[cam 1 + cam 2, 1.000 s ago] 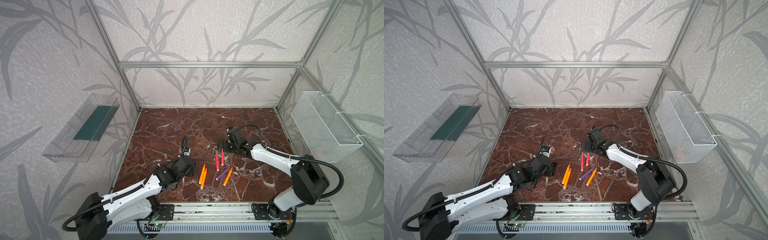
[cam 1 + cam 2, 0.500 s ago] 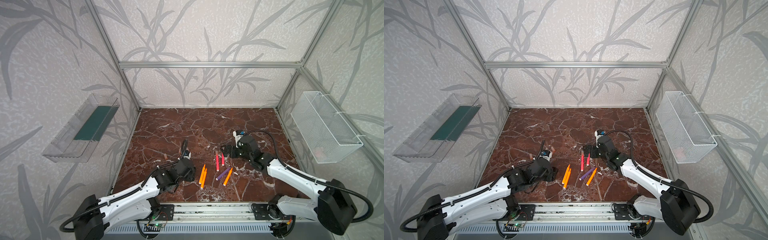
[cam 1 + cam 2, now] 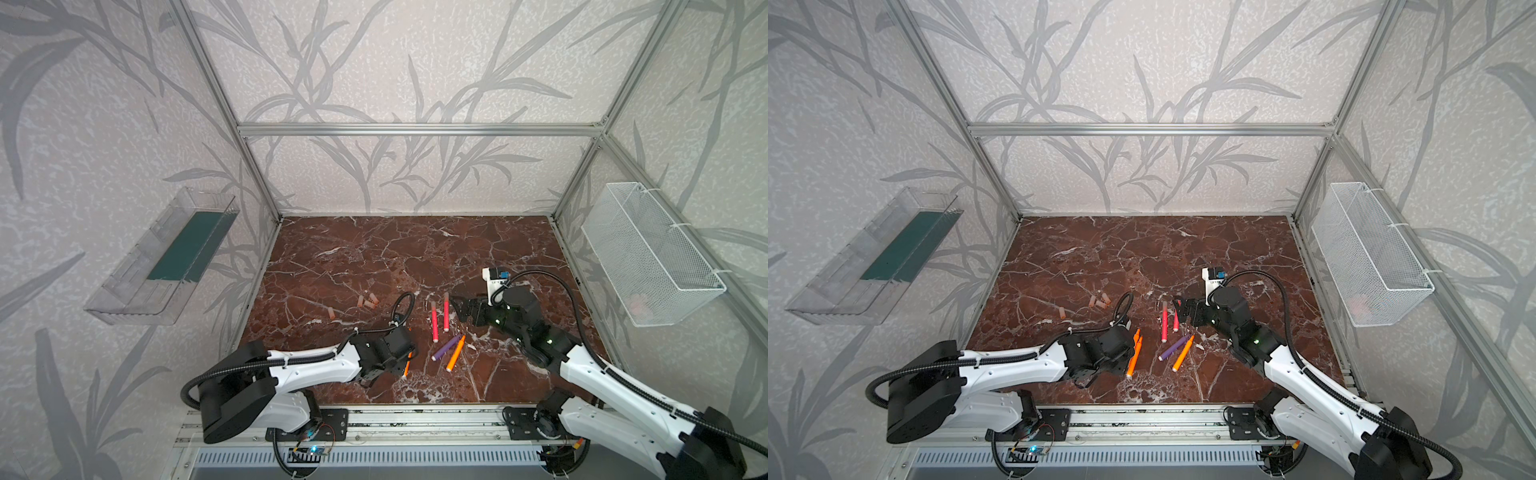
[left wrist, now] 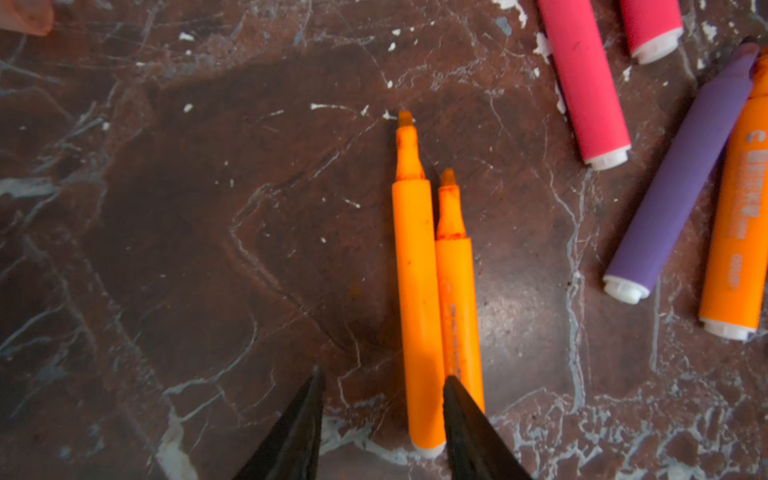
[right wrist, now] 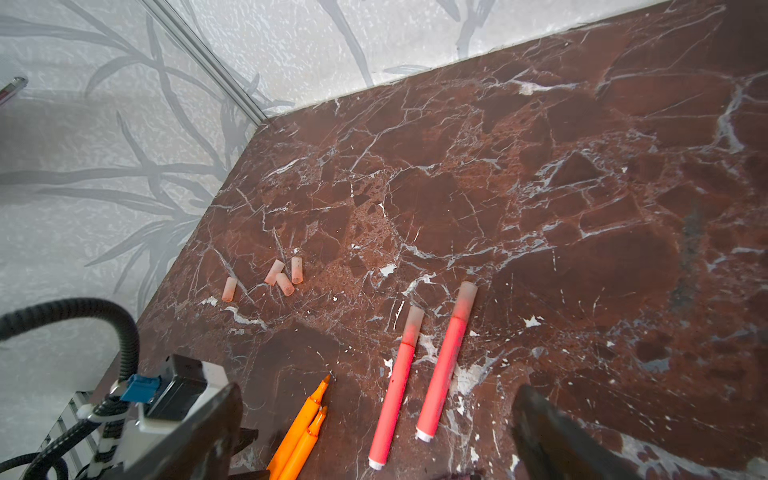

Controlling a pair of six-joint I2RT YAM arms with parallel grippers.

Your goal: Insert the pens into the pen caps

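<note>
Your left gripper (image 4: 382, 374) is part open. Its fingers sit either side of the orange pen's (image 4: 417, 291) white end, with a gap on one side, so no grip. A second orange pen (image 4: 457, 291) lies touching it. Your right gripper (image 5: 378, 388) gapes wide and empty beside the two pink pens (image 5: 444, 361), both capped. Four loose caps (image 5: 284, 274) lie near one another on the table's (image 3: 374, 257) left half.

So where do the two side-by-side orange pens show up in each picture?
In a top view: orange pens, a sliver beside the left arm.
In a top view: orange pens, partly hidden by that arm.
Left wrist: the pens mid-picture, at the left gripper.
Right wrist: the pens at the picture's edge.
Shared landmark: two pink pens alongside.
</note>
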